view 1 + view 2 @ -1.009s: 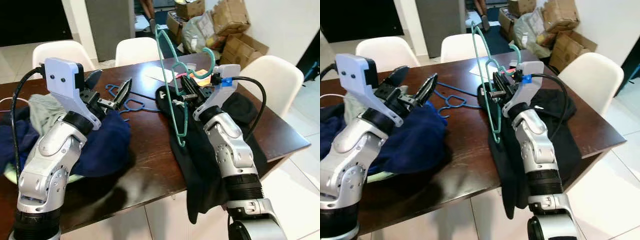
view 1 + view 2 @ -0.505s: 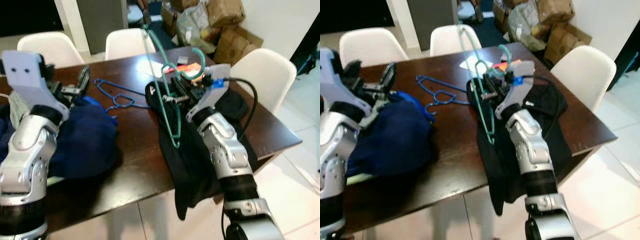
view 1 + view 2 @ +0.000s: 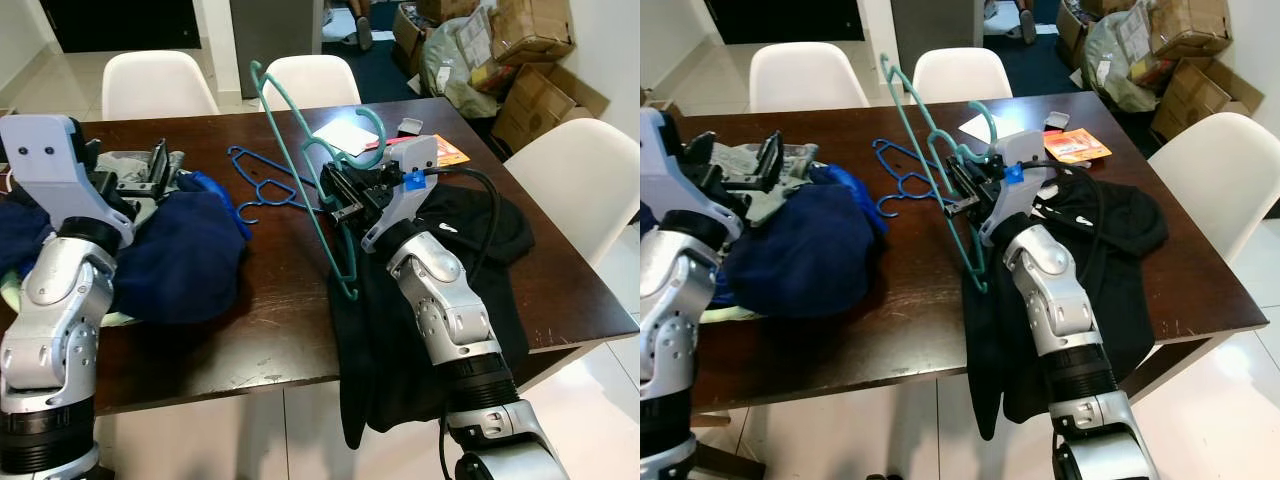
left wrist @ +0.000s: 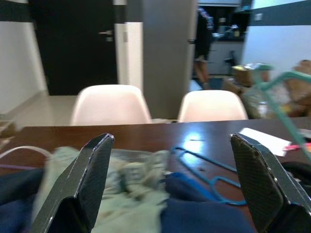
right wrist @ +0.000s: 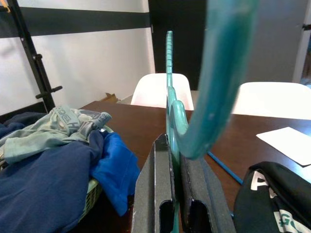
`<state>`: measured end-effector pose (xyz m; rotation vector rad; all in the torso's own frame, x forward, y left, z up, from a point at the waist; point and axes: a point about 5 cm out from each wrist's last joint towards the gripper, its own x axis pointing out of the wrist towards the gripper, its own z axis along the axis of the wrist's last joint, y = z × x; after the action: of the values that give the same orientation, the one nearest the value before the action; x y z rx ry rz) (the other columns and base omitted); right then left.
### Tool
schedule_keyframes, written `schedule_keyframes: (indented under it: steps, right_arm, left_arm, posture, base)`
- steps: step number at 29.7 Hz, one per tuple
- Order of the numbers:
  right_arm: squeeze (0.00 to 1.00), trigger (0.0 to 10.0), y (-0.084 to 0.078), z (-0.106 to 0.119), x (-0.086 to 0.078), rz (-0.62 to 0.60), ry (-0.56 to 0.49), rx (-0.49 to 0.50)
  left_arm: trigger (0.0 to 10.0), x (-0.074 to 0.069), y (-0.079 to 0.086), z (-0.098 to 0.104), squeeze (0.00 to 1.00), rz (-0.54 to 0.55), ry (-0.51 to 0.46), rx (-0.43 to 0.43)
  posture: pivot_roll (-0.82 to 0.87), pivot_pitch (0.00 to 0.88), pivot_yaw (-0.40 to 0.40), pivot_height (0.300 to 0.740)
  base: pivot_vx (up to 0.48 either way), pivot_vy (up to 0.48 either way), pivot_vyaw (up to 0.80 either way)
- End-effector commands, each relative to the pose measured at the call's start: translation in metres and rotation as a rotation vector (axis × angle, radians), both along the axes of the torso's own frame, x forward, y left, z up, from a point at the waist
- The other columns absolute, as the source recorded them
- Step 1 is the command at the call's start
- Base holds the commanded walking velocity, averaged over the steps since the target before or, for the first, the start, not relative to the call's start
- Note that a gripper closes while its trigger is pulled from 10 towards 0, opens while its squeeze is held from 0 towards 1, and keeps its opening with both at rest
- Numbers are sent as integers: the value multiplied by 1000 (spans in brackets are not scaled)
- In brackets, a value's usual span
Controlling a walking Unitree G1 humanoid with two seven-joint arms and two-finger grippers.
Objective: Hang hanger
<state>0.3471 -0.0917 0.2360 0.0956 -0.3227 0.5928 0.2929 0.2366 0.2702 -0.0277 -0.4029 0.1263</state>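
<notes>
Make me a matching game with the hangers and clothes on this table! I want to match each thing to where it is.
Things:
1. teal hanger
2. blue hanger
3. black garment
4. left end effector

Places or states:
A. lying flat on the table
B. draped over the table's edge
C. open, above the pile of clothes
D. held up by the right end effector

Pairs: 1-D, 2-A, 3-B, 4-C
</notes>
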Motion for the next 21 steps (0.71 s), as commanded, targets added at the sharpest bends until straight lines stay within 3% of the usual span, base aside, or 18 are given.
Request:
schedule_keyframes:
  steps: [1,2,3,5,6,8,9,10,12,13,14,15,17,20,21]
  right_arm:
    - [0,10000,-1,-1,0,-9,-4,-12]
    - [0,10000,-2,-2,0,-11,-3,-18]
    - [0,10000,-2,-2,0,-11,-3,-18]
    - [0,10000,-2,-2,0,-13,-4,-26]
    - [0,10000,-2,-2,0,-13,-4,-26]
    - [0,10000,-3,-2,0,-14,-5,-32]
    - [0,10000,-3,-2,0,-14,-5,-32]
    - [0,10000,-4,-2,0,-14,-5,-33]
    - [0,10000,-4,-2,0,-14,-5,-33]
    - [0,10000,-4,-2,0,-12,-5,-37]
    - [0,10000,-4,-2,0,-12,-5,-37]
    - [0,10000,-4,-2,0,-11,-6,-38]
    - [0,10000,-3,-2,0,-9,-7,-35]
    - [0,10000,-3,-2,0,-9,-8,-34]
    - [0,10000,-3,-2,0,-8,-8,-34]
  left_arm:
    - [10000,1,10,-9,0,60,69,13]
    - [10000,2,20,-22,0,132,167,-2]
    - [10000,2,20,-22,0,132,167,-2]
    - [10000,1,31,-39,0,192,305,-12]
    - [10000,1,31,-39,0,192,305,-12]
    - [10000,-3,35,-48,0,118,473,110]
    - [10000,-3,35,-48,0,118,473,110]
    - [10000,-5,37,-49,0,90,536,165]
    - [10000,-5,37,-49,0,90,536,165]
    - [10000,-20,53,-55,0,51,721,439]
    - [10000,-20,53,-55,0,51,721,439]
    - [10000,-25,61,-56,0,70,776,538]
    - [10000,-32,64,-71,0,-2,884,640]
    - [10000,-36,57,-79,0,-79,925,653]
    - [10000,-40,47,-85,0,-170,961,649]
  posture:
    - [56,109,-28,740]
    - [57,105,-28,740]
    - [57,105,-28,740]
    - [55,104,-25,740]
    - [55,104,-25,740]
    - [60,102,-32,740]
    - [60,102,-32,740]
    - [60,102,-32,740]
    - [60,102,-32,740]
    - [75,98,-28,740]
    - [75,98,-28,740]
    - [75,98,-28,740]
    - [76,95,-26,740]
    - [69,96,-23,740]
    - [69,96,-23,740]
  base:
    - [0,0,0]
    - [0,0,0]
    - [0,0,0]
    - [0,0,0]
    - [0,0,0]
    - [0,0,0]
    - [0,0,0]
    - [0,0,0]
    - [0,0,0]
    - [0,0,0]
    - [0,0,0]
    - [0,0,0]
    - [0,0,0]
    - [0,0,0]
    - [0,0,0]
